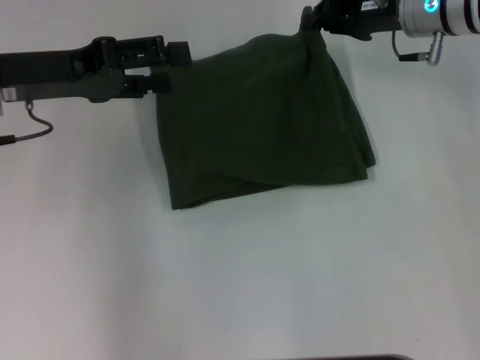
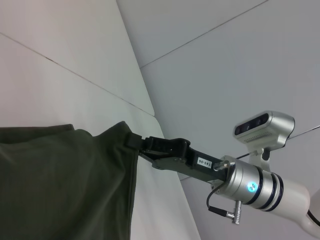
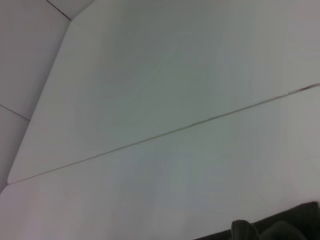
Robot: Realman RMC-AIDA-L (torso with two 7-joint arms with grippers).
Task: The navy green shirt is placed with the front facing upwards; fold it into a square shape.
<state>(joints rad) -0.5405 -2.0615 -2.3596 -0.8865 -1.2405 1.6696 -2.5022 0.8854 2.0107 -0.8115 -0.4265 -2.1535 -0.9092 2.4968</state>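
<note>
We saw the navy green shirt [image 1: 262, 127], plain side up, lying folded on the white worktop [image 1: 240, 285] between our two grippers, the left gripper [image 1: 161, 81] open at its far left corner and the right gripper [image 1: 309, 22] clamped on its far right corner.

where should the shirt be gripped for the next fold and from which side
A judgement: the navy green shirt is best held at its two far corners, where the left gripper is open and the right gripper already pinches it, each coming in from its own outer side. The far edge is lifted only at its right corner while the near edge lies on the table, so the cloth can be carried over.
</note>
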